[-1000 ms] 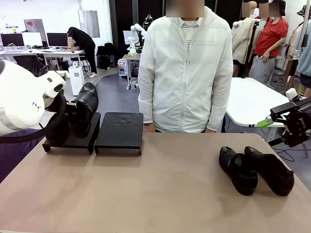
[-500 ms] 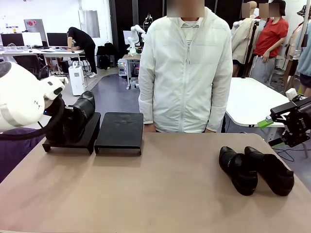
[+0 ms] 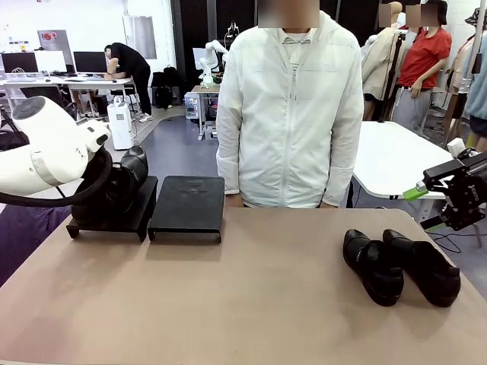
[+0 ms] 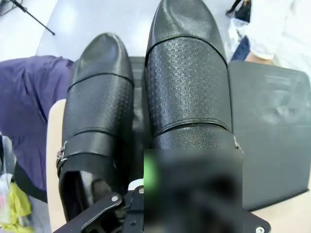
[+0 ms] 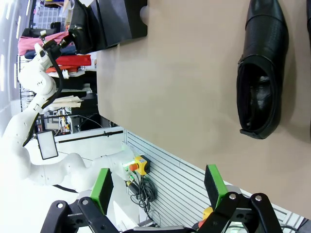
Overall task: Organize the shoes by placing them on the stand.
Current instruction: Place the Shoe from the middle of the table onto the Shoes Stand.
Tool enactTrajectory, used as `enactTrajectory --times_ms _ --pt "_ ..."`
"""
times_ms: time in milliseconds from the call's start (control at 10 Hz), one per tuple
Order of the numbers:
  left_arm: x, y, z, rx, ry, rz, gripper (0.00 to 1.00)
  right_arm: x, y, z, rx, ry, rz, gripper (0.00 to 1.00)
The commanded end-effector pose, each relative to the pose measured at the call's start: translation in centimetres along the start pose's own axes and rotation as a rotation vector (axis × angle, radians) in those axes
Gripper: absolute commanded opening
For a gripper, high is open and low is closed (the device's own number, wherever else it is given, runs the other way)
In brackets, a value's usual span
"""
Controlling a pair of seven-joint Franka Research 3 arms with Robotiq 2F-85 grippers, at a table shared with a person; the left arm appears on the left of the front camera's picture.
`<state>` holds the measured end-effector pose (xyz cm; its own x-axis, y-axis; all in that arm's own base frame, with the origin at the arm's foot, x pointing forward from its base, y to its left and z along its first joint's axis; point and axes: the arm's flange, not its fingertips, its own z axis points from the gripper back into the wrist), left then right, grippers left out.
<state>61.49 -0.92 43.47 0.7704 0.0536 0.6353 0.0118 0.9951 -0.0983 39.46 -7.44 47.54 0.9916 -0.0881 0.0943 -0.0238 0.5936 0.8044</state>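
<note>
Shoes (image 4: 187, 77) abreast, stand (image 4: 272, 136) beneath (wrist view)

A person in a white zip jacket (image 3: 293, 114) stands at the far edge of the tan table (image 3: 251, 304). Behind, a white table (image 3: 392, 163) sits at right (someone in red (image 3: 424, 57) beyond it); another person (image 3: 125, 65) leans over a desk (image 3: 68, 80).

White arm (image 3: 46, 156), black cable (image 3: 38, 202), green-padded right hand (image 5: 158, 187)

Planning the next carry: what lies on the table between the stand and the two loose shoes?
An empty second stand and bare tabletop separate stand from shoes, per the front view.
</note>
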Motion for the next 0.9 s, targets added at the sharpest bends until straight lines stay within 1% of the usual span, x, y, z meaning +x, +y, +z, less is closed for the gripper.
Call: enactTrajectory --times_ms 0,400,500,600,700,800 --pt "0.5 0.4 -0.4 0.021 0.001 -0.008 0.0 0.3 0.2 0.3 0.005 0.005 0.009 1.0" --pt "-0.2 0.5 -1.7 0.014 0.05 -0.022 0.0 0.3 0.2 0.3 0.005 0.005 0.009 1.0" --pt "-0.4 0.7 -1.9 0.011 0.054 -0.015 0.19 0.3 0.2 0.3 0.005 0.005 0.009 1.0" --pt "-0.5 0.7 -1.8 -0.004 0.055 -0.012 0.79 0.3 0.2 0.3 0.005 0.005 0.009 1.0" --pt "-0.4 0.7 -1.5 -0.027 0.04 -0.011 1.0 0.3 0.2 0.3 0.005 0.005 0.009 1.0" --pt "-0.3 0.6 -1.2 -0.044 0.023 -0.012 1.0 0.3 0.2 0.3 0.005 0.005 0.009 1.0"
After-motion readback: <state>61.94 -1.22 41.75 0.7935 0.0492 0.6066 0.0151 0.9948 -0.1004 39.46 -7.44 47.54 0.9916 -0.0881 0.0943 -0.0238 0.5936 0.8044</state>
